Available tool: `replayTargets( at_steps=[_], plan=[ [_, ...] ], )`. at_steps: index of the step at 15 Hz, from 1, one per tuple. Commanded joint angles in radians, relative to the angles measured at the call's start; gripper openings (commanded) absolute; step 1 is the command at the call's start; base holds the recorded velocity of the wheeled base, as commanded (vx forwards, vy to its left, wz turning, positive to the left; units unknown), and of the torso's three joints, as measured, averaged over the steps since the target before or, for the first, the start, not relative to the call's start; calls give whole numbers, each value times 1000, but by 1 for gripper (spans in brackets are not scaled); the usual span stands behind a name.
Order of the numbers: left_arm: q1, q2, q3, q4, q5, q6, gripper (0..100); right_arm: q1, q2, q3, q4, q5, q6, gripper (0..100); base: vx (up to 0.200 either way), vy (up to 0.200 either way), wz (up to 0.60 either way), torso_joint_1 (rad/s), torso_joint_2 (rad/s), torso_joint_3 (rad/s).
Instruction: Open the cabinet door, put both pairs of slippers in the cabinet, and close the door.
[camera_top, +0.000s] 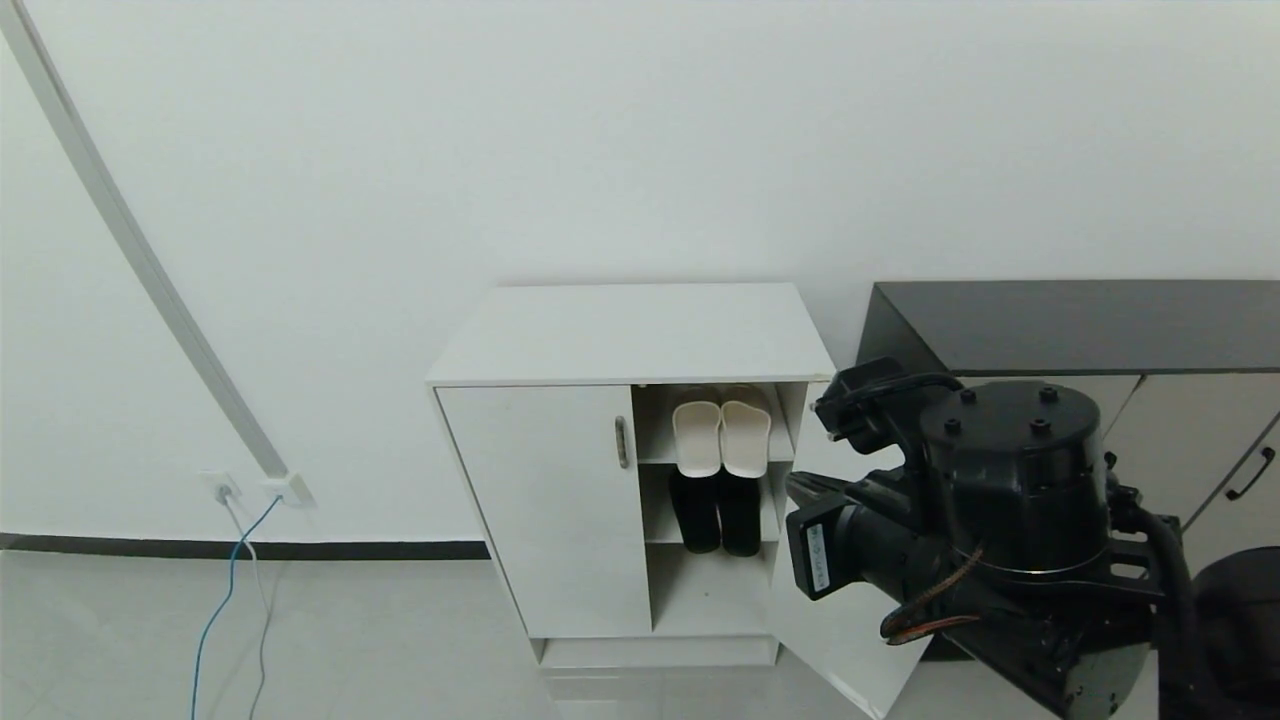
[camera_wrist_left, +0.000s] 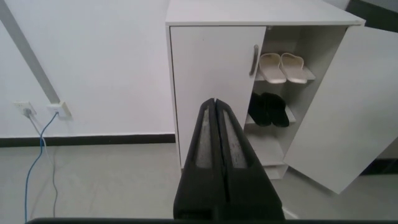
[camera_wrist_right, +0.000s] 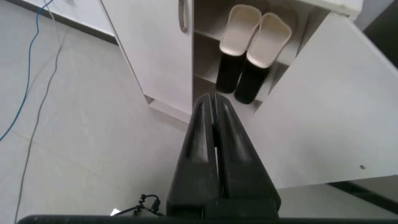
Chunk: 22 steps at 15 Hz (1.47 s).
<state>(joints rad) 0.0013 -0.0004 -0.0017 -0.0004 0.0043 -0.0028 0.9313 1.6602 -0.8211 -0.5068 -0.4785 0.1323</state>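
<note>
Nearest to me, the right gripper (camera_wrist_right: 213, 98) is hanging with its two fingers pressed together and holding nothing, just in front of the open white cabinet door (camera_wrist_right: 336, 112). The left gripper (camera_wrist_left: 214, 102) is sitting farther back, also pinched flat and empty, and is pointing at the cabinet front.

The open door is swinging out on the cabinet's right side, and its inner face is showing. I'd judge it a light, stiff laminated panel that is turning freely on its hinges. A push on that flat face near the free edge, away from the hinges, should swing it closed. The surface is looking smooth, so the fingers may slide.

Behind it, the low white three-shelf cabinet (camera_top: 625, 330) is standing against the wall. Its left door (camera_top: 545, 500) is lying closed, with a slim metal handle (camera_top: 621, 442) at its inner edge. The cream foam slippers (camera_top: 720, 435) are resting on the top shelf, toes poking out. The black slippers (camera_top: 717, 512) are resting on the shelf below. Both pairs are looking soft and light.

No writing is showing on the cabinet or the slippers. A small white sticker (camera_top: 818, 555) on the right arm is carrying print too small to read.
</note>
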Motion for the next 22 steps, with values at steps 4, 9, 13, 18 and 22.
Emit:
replayTargets(
  at_steps=[4, 9, 13, 18, 22],
  plan=[
    [0, 0, 0, 0, 0, 0, 0, -5, 6, 0, 1, 5, -8, 0, 0, 0, -150, 37, -79, -40],
    [0, 0, 0, 0, 0, 0, 0, -20, 16, 2, -1, 8, -11, 0, 0, 0, -600, 1, -6, 4],
    [0, 0, 0, 0, 0, 1, 0, -62, 27, 0, -19, 28, -14, 0, 0, 0, 0, 0, 0, 0],
    [0, 0, 0, 0, 2, 1, 0, -235, 135, -61, -65, 40, -34, 0, 0, 0, 0, 0, 0, 0],
    [0, 0, 0, 0, 0, 1, 0, -325, 194, -125, -67, 101, -34, 0, 0, 0, 0, 0, 0, 0]
  ],
)
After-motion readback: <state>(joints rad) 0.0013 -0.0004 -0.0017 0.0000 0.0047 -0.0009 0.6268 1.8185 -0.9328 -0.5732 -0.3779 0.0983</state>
